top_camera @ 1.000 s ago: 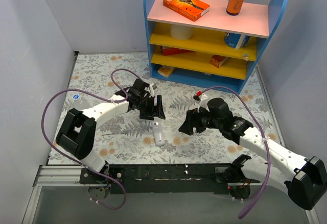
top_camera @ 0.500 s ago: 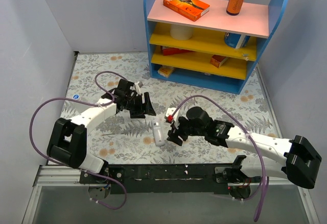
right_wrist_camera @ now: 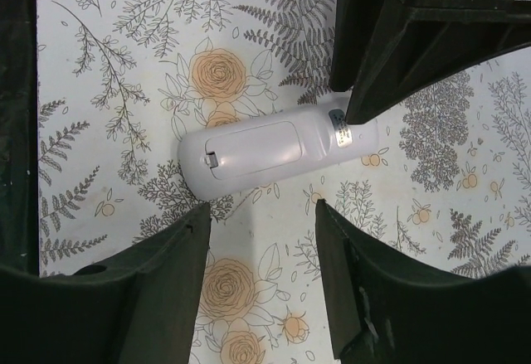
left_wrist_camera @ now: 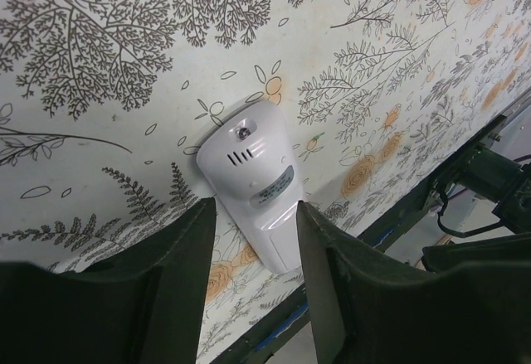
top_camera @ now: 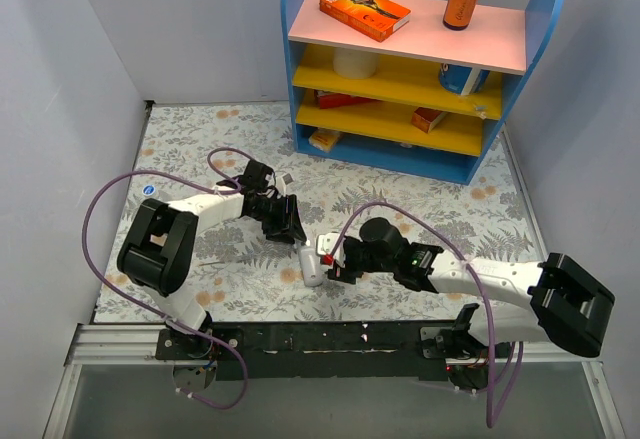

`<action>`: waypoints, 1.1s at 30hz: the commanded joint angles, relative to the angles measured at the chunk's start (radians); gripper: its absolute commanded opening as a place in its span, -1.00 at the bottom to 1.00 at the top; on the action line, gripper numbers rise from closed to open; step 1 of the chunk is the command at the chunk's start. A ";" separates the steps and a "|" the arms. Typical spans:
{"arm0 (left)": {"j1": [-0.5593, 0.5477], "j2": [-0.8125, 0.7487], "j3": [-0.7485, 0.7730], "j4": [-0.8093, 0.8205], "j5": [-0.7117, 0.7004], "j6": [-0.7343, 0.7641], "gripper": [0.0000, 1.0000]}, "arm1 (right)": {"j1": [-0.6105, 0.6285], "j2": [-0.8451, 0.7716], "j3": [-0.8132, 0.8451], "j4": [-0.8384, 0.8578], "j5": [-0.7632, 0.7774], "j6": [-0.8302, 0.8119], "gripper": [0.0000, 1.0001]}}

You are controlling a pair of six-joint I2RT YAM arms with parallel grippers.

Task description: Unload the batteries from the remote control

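Both open, left gripper point(left_wrist_camera: 255, 208) and right gripper point(right_wrist_camera: 261, 208) bracket the slim white plastic remote control point(top_camera: 311, 264) by the near edge; clamping it should come next.

left hand point(top_camera: 293, 229) and right hand point(top_camera: 332, 265) crowd the remote control point(top_camera: 311, 267), rest of the worktop point(top_camera: 190, 159) is open up to the shelf point(top_camera: 400, 139)

The top external camera looked steeply down from above and behind the arm bases, far enough back to hold the whole floral table point(top_camera: 190, 139) and the blue shelf unit point(top_camera: 385, 164). Each wrist camera faced the tabletop from close above, between its own fingers point(left_wrist_camera: 166, 298). All three views shared the remote control point(top_camera: 311, 264).
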 commanded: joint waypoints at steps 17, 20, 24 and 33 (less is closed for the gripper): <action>0.000 0.045 -0.004 0.022 0.009 0.053 -0.31 | 0.043 0.203 0.014 0.200 -0.001 -0.079 0.07; 0.000 0.043 -0.004 0.024 0.013 0.053 -0.32 | 0.058 0.223 0.020 0.205 0.014 -0.084 0.06; 0.000 0.045 -0.006 0.022 0.016 0.052 -0.32 | 0.077 0.243 0.034 0.206 0.038 -0.090 0.04; -0.002 0.049 -0.007 0.022 0.024 0.052 -0.33 | 0.090 0.269 0.057 0.205 0.051 -0.093 -0.04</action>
